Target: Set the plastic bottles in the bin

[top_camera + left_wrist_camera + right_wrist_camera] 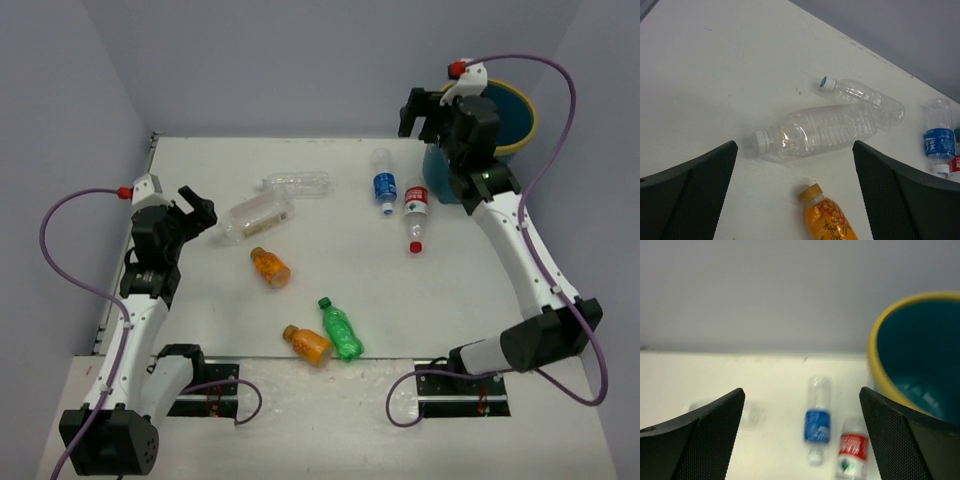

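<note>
Top external shows seven bottles (340, 330) lying on the table (450, 290), the bin (534, 112) at its far right corner. Our left gripper (199, 207) and right gripper (419, 110) hang with jaws spread, empty. We should straddle the nearest clear bottle (255, 214) across its ribbed middle.

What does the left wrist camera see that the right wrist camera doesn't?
Left wrist only: a big clear bottle and an orange bottle. The right wrist view has just a faint blur at its left that is the slim clear bottle. Right wrist only: the bin. Both: the slim clear bottle, the blue-labelled bottle and the red-labelled bottle, which barely peeks in at the left wrist view's right edge.
</note>
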You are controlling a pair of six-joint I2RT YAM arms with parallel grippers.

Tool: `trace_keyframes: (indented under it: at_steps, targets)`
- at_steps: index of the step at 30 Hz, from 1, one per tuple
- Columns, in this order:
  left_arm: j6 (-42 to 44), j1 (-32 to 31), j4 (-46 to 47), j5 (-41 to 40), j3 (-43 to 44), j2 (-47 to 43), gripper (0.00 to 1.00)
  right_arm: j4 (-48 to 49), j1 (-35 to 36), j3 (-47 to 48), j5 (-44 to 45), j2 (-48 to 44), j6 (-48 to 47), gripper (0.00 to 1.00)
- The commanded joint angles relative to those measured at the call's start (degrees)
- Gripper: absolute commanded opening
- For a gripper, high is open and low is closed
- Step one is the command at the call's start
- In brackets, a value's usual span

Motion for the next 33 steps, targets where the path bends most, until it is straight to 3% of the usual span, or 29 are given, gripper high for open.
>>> trace_keyframes:
  at_steps: [1, 8, 17, 21, 27, 33]
  targets:
    - [-2.4, -1.8, -4.2, 4.4, 2.1, -1.3, 1.0, -11.7, 2.6, -11.7, -13.8, -7.3, 10.3, 0.99]
    - [-4.0, -11.4, -8.6, 3.9, -1.0, -4.6, 1.0, -10.5, 14.1, -33.2, -11.3, -16.1, 16.5, 0.99]
    - [-9.8, -16.9, -10.6, 4.9, -10.9, -9.6, 1.0, -8.9, 35.5, -48.1, -13.1, -19.4, 24.7, 0.99]
    - [-11.2, -17.0, -10.9, 7.1, -13.6, -11.2, 1.0, -8.0, 42.3, -51.4, -10.3, -17.8, 28.8, 0.99]
    - [-11.0, -17.1, -11.0, 8.4, -14.3, -11.4, 1.0, -6.6, 46.8, -54.5, -10.8, -12.3, 33.1, 0.99]
    - [-10.6, -17.1, -11.5, 7.4, -14.2, -10.9, 1.0, -10.1, 49.3, -51.8, -4.3, -4.3, 37.7, 0.98]
